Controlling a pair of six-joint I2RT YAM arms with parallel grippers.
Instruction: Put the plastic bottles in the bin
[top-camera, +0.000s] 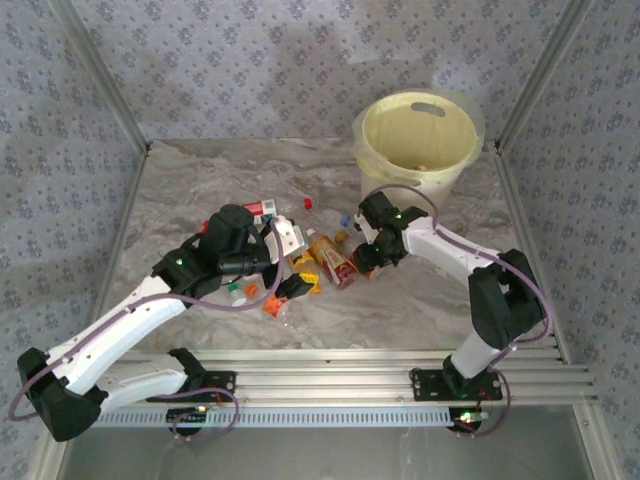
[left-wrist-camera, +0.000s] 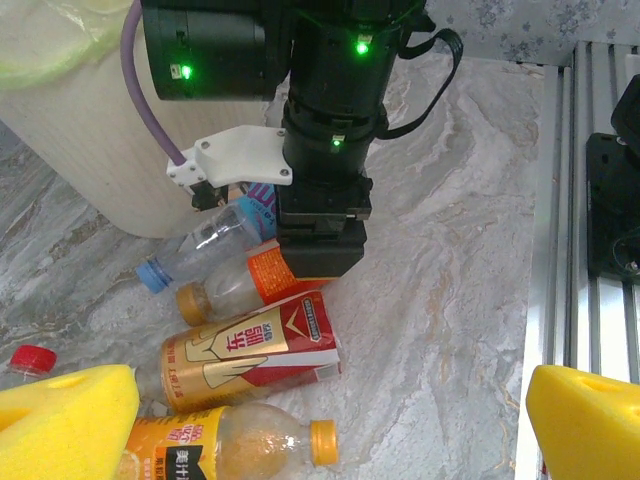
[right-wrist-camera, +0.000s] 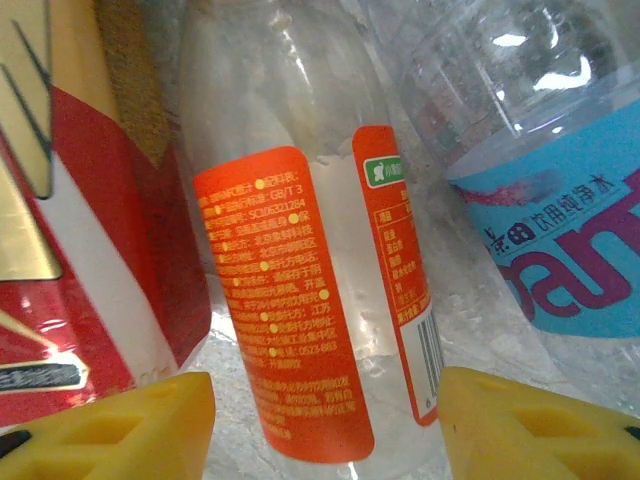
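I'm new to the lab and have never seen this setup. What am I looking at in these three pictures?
Two robot arms, the left arm and the right arm, are mounted on metal rails along the front edge of a marbled table. The wide picture is from a camera above and behind them. The other two are from wrist cameras; the yellow blocks at the bottom are that arm's own fingers. Plastic bottles lie piled mid-table; the cream bin stands far right. The left gripper is open and empty. The right gripper straddles an orange-labelled bottle lying on the table; whether it grips is unclear.
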